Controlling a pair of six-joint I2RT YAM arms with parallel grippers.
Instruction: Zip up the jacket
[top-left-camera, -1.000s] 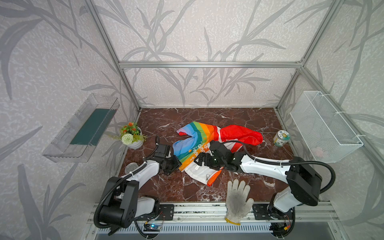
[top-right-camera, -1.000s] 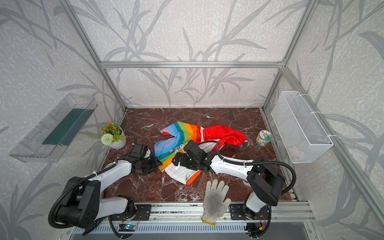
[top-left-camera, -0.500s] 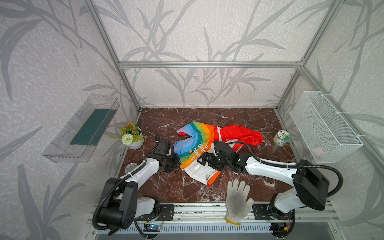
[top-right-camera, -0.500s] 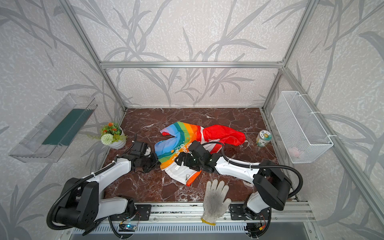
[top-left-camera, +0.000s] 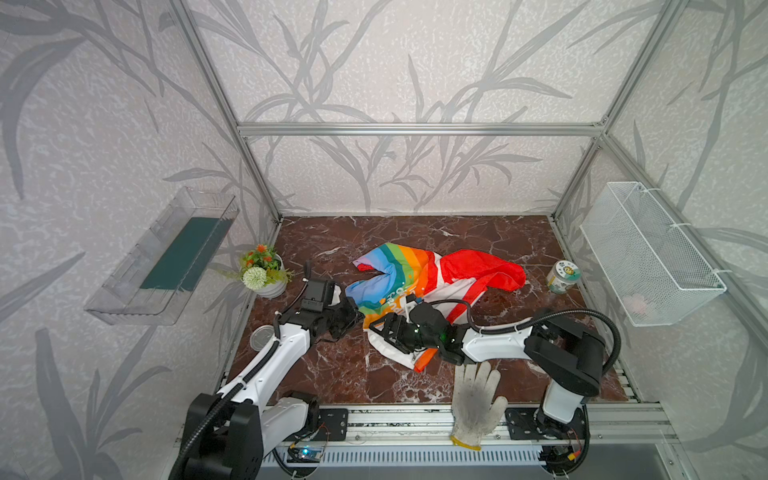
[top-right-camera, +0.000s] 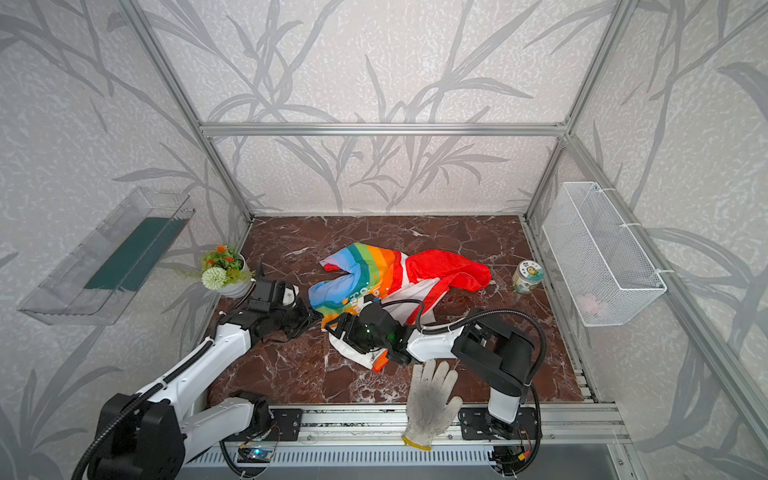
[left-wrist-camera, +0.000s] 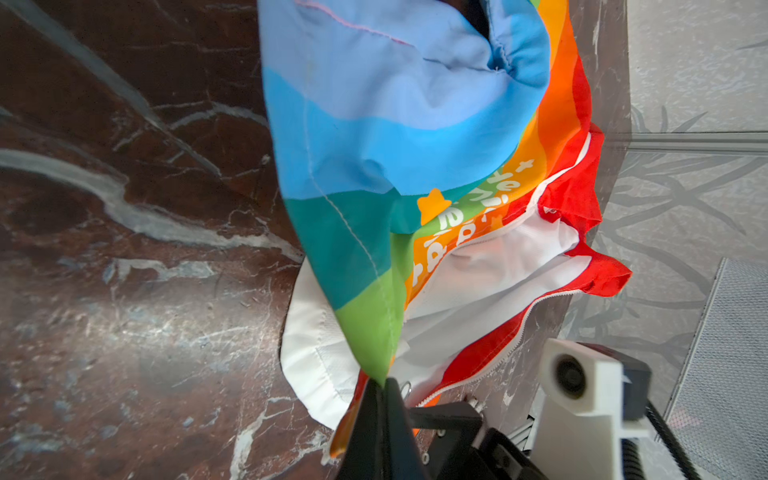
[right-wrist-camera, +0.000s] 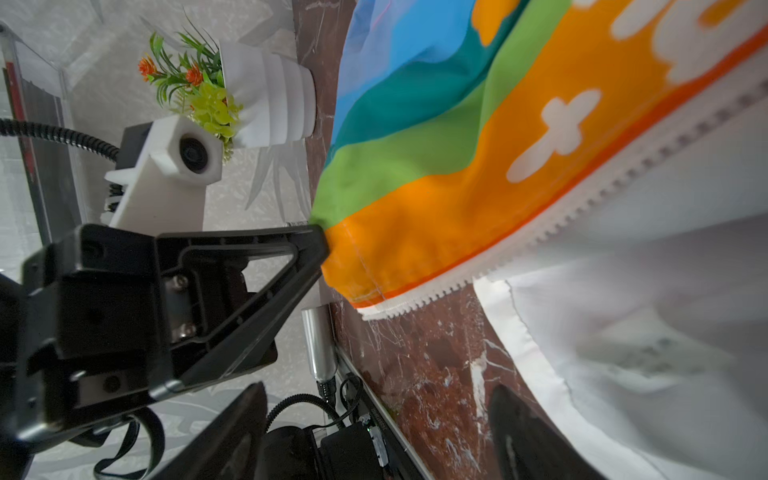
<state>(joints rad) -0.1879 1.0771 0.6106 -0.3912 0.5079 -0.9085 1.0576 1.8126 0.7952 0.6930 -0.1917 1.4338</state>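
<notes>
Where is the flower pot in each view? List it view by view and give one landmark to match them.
In a top view: pot far left, left of the jacket.
In a top view: pot far left, left of the jacket.
Left wrist: not in it.
Right wrist: pot just beyond the left wrist camera, beside the jacket.
Landmark: the jacket, its corner pinched by the left gripper.

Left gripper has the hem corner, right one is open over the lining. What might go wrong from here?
1. The left gripper pinches only the very corner of the jacket hem; the thin cloth may slip out under tension.
2. The zipper halves lie apart and the ring pull sits on the half away from that gripper, so the open right gripper may miss it or bump the other arm.
</notes>
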